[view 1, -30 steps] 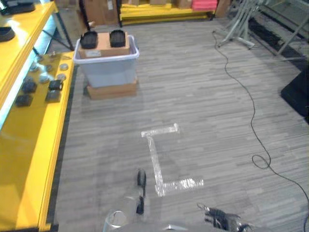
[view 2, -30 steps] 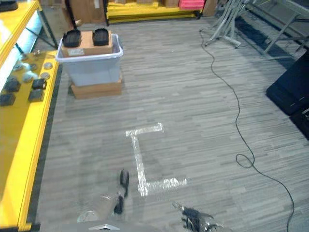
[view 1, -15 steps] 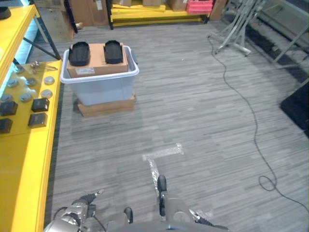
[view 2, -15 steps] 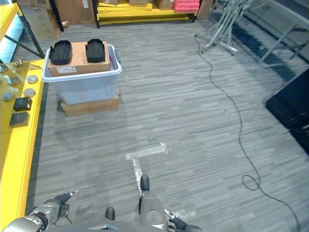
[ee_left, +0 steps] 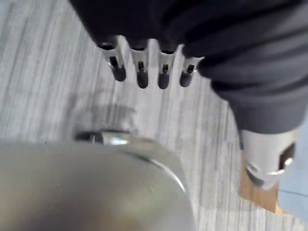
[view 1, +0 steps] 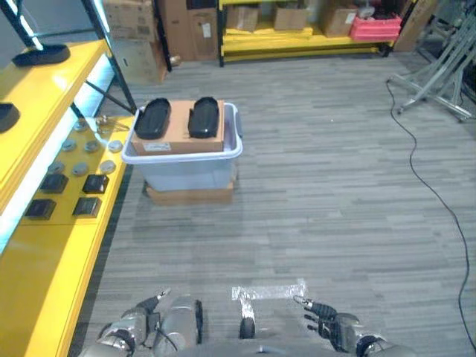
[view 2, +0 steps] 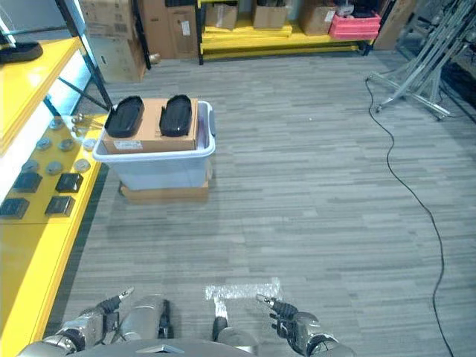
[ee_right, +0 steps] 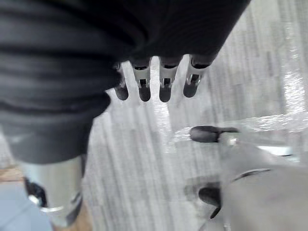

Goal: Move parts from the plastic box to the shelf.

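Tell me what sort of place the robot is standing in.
Probably a warehouse or workshop storeroom: a yellow shelf carries rows of small metal and black parts, cardboard boxes stand along the far wall, and a plastic box holding a carton sits on a cardboard box on the grey plank floor.

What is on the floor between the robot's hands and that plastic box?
In the left eye view, mostly bare grey floor lies between the left hand, the right hand and the plastic box; a strip of tape lies near the hands.
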Available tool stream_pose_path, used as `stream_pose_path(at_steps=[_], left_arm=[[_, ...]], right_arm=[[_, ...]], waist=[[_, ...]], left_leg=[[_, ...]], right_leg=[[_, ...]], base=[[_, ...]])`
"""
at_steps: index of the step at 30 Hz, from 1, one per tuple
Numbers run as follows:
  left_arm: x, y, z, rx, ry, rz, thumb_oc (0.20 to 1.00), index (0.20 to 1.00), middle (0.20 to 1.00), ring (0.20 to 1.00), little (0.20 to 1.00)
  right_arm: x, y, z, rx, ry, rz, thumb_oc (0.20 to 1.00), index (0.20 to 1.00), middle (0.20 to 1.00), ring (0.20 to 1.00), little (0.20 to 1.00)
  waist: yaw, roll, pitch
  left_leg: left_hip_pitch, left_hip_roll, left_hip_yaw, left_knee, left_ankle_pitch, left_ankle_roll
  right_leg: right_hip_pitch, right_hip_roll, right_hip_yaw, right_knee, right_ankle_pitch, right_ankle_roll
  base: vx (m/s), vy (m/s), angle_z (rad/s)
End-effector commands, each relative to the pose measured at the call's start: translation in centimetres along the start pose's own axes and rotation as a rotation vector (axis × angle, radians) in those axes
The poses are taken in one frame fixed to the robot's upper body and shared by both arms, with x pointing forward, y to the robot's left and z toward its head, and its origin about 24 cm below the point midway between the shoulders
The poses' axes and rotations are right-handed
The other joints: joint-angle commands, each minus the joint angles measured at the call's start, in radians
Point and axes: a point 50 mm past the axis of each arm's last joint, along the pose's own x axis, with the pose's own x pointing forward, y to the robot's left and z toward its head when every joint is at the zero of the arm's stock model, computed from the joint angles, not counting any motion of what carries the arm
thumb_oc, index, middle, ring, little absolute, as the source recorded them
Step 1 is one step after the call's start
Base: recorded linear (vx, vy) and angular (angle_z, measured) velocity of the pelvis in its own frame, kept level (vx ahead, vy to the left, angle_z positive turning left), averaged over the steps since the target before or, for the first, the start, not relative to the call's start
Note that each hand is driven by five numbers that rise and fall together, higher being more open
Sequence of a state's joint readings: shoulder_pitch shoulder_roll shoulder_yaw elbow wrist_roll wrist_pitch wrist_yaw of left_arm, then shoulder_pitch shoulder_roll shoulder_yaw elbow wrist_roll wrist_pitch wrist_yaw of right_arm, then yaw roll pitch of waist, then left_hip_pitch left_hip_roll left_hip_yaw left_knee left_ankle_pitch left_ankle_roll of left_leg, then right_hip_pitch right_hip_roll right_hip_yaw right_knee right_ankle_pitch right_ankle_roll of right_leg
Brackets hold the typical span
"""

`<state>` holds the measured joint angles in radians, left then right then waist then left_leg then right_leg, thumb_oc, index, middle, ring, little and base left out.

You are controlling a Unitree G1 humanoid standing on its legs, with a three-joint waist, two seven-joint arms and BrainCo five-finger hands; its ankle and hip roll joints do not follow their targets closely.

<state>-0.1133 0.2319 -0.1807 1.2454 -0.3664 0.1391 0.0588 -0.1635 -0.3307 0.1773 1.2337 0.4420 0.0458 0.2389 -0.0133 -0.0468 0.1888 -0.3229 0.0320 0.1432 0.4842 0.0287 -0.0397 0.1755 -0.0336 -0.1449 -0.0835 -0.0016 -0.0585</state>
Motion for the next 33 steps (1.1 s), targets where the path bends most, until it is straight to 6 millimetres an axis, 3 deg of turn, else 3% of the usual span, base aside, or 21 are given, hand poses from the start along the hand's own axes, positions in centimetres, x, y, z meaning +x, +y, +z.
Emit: stream_pose_path(at_steps=[1, 3, 8, 9, 11, 13, 15, 18, 19, 20, 22, 25, 27, 30, 32, 33], left_arm=[[-0.1, 0.5, -2.6, 0.117, 0.065, 0.026, 1.000, 1.000, 1.000, 1.000, 1.000], [-0.1, 1.0, -2.7, 0.132, 0.068, 0.037, 1.000, 1.000, 1.000, 1.000, 1.000], [-0.1, 1.8, -2.7, 0.177, 0.083, 0.059, 1.000, 1.000, 1.000, 1.000, 1.000], [-0.1, 2.1, -2.4, 0.188, 0.075, 0.075, 1.000, 1.000, 1.000, 1.000, 1.000], [-0.1, 2.9, -1.2, 0.180, 0.035, 0.115, 1.000, 1.000, 1.000, 1.000, 1.000], [-0.1, 3.2, -0.6, 0.172, 0.013, 0.127, 1.000, 1.000, 1.000, 1.000, 1.000], [-0.1, 3.2, 1.0, 0.154, -0.042, 0.133, 1.000, 1.000, 1.000, 1.000, 1.000], [-0.1, 2.8, 2.6, 0.119, -0.091, 0.127, 1.000, 1.000, 1.000, 1.000, 1.000], [-0.1, 2.8, 2.6, 0.119, -0.091, 0.126, 1.000, 1.000, 1.000, 1.000, 1.000], [-0.1, 2.7, 2.8, 0.101, -0.097, 0.124, 1.000, 1.000, 1.000, 1.000, 1.000], [-0.1, 2.6, 2.7, 0.079, -0.099, 0.122, 1.000, 1.000, 1.000, 1.000, 1.000], [-0.1, 2.4, 2.3, 0.069, -0.095, 0.129, 1.000, 1.000, 1.000, 1.000, 1.000], [-0.1, 2.0, 1.3, 0.030, -0.069, 0.111, 1.000, 1.000, 1.000, 1.000, 1.000], [0.0, 1.3, 0.5, 0.058, -0.044, 0.087, 1.000, 1.000, 1.000, 1.000, 1.000], [0.0, 0.6, -0.3, 0.063, -0.020, 0.071, 1.000, 1.000, 1.000, 1.000, 1.000], [0.0, 0.5, -0.7, 0.061, -0.006, 0.064, 1.000, 1.000, 1.000, 1.000, 1.000]], right_arm=[[-0.8, -1.8, -2.0, 0.006, 0.027, -0.040, 1.000, 1.000, 1.000, 1.000, 1.000], [-0.9, -1.6, -2.7, 0.015, 0.087, 0.001, 1.000, 1.000, 1.000, 1.000, 1.000], [-1.0, -0.3, -4.9, 0.143, 0.177, 0.083, 1.000, 1.000, 1.000, 1.000, 1.000], [-1.0, -0.2, -5.4, 0.151, 0.197, 0.089, 1.000, 1.000, 1.000, 1.000, 1.000], [-1.2, -0.1, -6.3, 0.136, 0.218, 0.087, 1.000, 1.000, 1.000, 1.000, 1.000], [-1.2, 0.0, -6.6, 0.129, 0.222, 0.091, 1.000, 1.000, 1.000, 1.000, 1.000], [-1.0, 0.5, -6.6, 0.105, 0.215, 0.086, 1.000, 1.000, 1.000, 1.000, 1.000], [-1.0, 0.0, -6.3, 0.061, 0.191, 0.022, 1.000, 1.000, 1.000, 1.000, 1.000], [-1.0, 0.0, -6.3, 0.061, 0.191, 0.021, 1.000, 1.000, 1.000, 1.000, 1.000], [-1.0, -0.1, -6.3, 0.035, 0.189, 0.016, 1.000, 1.000, 1.000, 1.000, 1.000], [-0.9, 0.0, -6.2, -0.004, 0.195, 0.017, 1.000, 1.000, 1.000, 1.000, 1.000], [-0.9, -0.1, -6.1, -0.002, 0.204, -0.001, 1.000, 1.000, 1.000, 1.000, 1.000], [-0.9, -0.4, -5.9, -0.042, 0.212, -0.028, 1.000, 1.000, 1.000, 1.000, 1.000], [-1.1, -1.3, -5.5, -0.056, 0.216, -0.080, 1.000, 1.000, 1.000, 1.000, 1.000], [-1.2, -2.3, -4.5, -0.049, 0.168, -0.120, 1.000, 1.000, 1.000, 1.000, 1.000], [-1.3, -2.6, -4.1, -0.054, 0.150, -0.133, 1.000, 1.000, 1.000, 1.000, 1.000]], waist=[[0.019, 0.033, 0.035], [0.045, 0.033, 0.032], [0.076, 0.031, -0.005], [0.071, 0.038, -0.005], [0.041, 0.063, 0.014], [0.034, 0.065, 0.020], [0.023, 0.065, 0.024], [-0.008, 0.047, 0.017], [-0.007, 0.048, 0.019], [-0.022, 0.038, 0.014], [-0.032, 0.036, 0.013], [-0.031, 0.035, 0.000], [-0.037, 0.030, -0.006], [-0.026, 0.027, 0.006], [0.000, 0.023, 0.031], [0.001, 0.029, 0.034]], left_leg=[[0.119, 0.018, -0.012, -0.298, 0.108, -0.016], [0.101, 0.047, -0.026, -0.384, 0.143, -0.035], [0.143, 0.039, 0.032, -0.470, 0.113, -0.010], [0.174, 0.027, 0.028, -0.468, 0.095, 0.011], [0.249, 0.025, 0.001, -0.486, 0.064, 0.048], [0.268, 0.025, -0.003, -0.490, 0.057, 0.051], [0.299, 0.028, -0.010, -0.498, 0.046, 0.038], [0.334, 0.021, -0.014, -0.507, 0.014, 0.023], [0.336, 0.021, -0.014, -0.507, 0.013, 0.023], [0.358, 0.021, -0.012, -0.509, -0.012, 0.022], [0.401, 0.035, 0.017, -0.519, -0.039, 0.018], [0.405, 0.057, 0.013, -0.499, -0.048, 0.012], [0.405, 0.078, 0.006, -0.422, -0.076, 0.004], [0.339, 0.108, -0.019, -0.253, -0.010, -0.026], [0.206, 0.116, -0.066, -0.106, 0.048, -0.047], [0.202, 0.119, -0.052, -0.149, 0.045, -0.051]], right_leg=[[-0.045, 0.023, 0.068, 0.050, -0.009, 0.077], [-0.010, 0.024, 0.067, 0.049, -0.037, 0.081], [0.016, 0.001, 0.011, 0.157, -0.116, 0.113], [-0.051, -0.021, -0.020, 0.292, -0.091, 0.139], [-0.194, -0.044, -0.017, 0.523, -0.048, 0.164], [-0.217, -0.058, -0.022, 0.522, -0.040, 0.167], [-0.221, -0.098, -0.036, 0.389, -0.029, 0.171], [-0.222, -0.150, -0.013, 0.134, 0.083, 0.203], [-0.218, -0.149, -0.013, 0.130, 0.084, 0.204], [-0.247, -0.174, 0.006, 0.081, 0.145, 0.227], [-0.274, -0.191, -0.015, 0.062, 0.183, 0.247], [-0.244, -0.171, -0.019, 0.049, 0.154, 0.222], [-0.227, -0.157, -0.016, 0.059, 0.131, 0.195], [-0.175, -0.131, -0.016, 0.034, 0.115, 0.163], [-0.120, -0.104, -0.003, 0.008, 0.094, 0.132], [-0.113, -0.101, -0.006, 0.006, 0.088, 0.135]], base=[[0.34, 0.208, -0.11], [0.27, 0.185, -0.11], [0.22, 0.222, -0.16], [0.19, 0.256, -0.02], [0.16, 0.216, -0.07], [0.09, 0.025, -0.01], [0.12, -0.120, 0.31], [0.15, -0.190, 0.20], [0.18, -0.198, 0.26], [0.17, -0.193, 0.11], [0.21, -0.276, -0.09], [0.17, -0.334, -0.15], [0.19, -0.282, 0.16], [0.13, -0.210, 0.23], [0.12, -0.094, 0.16], [0.20, 0.071, -0.29]])
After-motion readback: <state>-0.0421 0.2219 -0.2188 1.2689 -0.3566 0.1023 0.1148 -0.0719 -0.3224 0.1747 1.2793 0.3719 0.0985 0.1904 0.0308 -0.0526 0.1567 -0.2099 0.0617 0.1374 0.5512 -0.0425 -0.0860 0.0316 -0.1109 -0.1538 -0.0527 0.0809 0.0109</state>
